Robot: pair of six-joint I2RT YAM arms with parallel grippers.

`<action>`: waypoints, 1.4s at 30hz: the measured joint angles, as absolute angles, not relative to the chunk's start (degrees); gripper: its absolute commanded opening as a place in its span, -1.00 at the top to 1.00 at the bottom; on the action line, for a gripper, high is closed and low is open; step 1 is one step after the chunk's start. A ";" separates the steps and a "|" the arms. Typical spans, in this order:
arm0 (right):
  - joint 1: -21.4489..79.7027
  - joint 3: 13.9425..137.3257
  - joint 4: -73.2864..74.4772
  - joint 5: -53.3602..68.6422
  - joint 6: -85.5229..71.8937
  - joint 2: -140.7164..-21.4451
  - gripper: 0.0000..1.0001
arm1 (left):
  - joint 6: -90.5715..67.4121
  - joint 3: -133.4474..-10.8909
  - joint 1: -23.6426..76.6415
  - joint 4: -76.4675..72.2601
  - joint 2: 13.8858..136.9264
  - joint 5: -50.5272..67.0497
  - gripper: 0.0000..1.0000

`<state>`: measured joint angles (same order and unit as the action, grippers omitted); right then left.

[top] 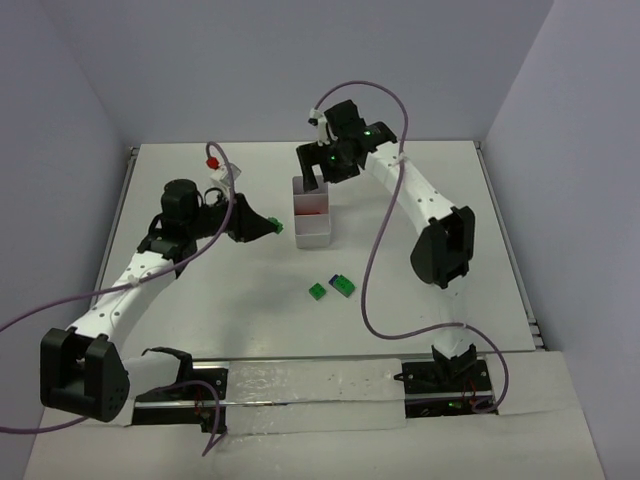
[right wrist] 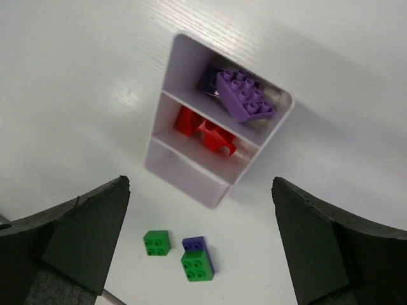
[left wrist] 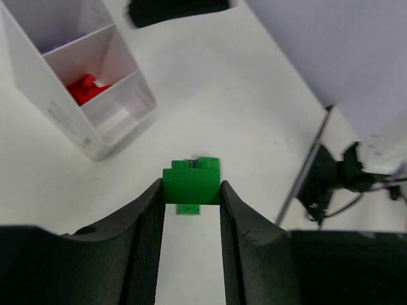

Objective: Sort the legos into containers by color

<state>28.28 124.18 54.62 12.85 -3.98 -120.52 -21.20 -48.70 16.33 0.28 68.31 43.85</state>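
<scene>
Legos of three colours are partly sorted; the white three-compartment tray (top: 312,238) lies mid-table, its row running far to near. In the right wrist view the far compartment holds a purple brick (right wrist: 245,95) lying over a darker one, the middle compartment holds red bricks (right wrist: 203,130), and the near compartment (right wrist: 187,173) is bare.

The left gripper (top: 273,228) is clenched on a green brick (left wrist: 191,184), pinched squarely between its two fingers and hanging above the table just left of the tray's near end. The right gripper (top: 320,177) hangs over the tray's far end, jaws spread wide and holding nothing.

Near the tray, on the table, lie a lone green brick (right wrist: 156,243) and, just right of it, a green brick joined to a dark purple one (right wrist: 197,260).

The step in hand looks like the delivery of the held green brick; the bare near compartment seems meant for green. The next move calls for carrying the brick a little to the right until it is over that compartment, clear of the thin wall, then lowering and letting go; the right arm should keep off the near end meanwhile. After that the joined pair will likely need pulling apart, since its two colours belong in different places.
</scene>
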 measured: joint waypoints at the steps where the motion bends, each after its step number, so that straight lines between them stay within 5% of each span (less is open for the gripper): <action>1: 28.11 123.10 54.36 12.96 -4.01 -118.24 -1.00 | -19.90 -49.85 18.12 1.40 69.50 40.73 1.00; 13: 17.79 101.66 48.24 12.49 -2.20 -94.08 -1.00 | -14.06 -64.91 31.81 12.31 88.25 12.80 1.00; 36: 15.58 86.28 46.12 10.53 -0.06 -89.04 -1.00 | -21.64 -74.10 41.97 14.89 101.44 -15.30 0.80; 42: 15.51 85.33 45.81 10.55 0.12 -89.01 -0.99 | -21.93 -75.65 42.65 15.54 103.49 -16.83 0.34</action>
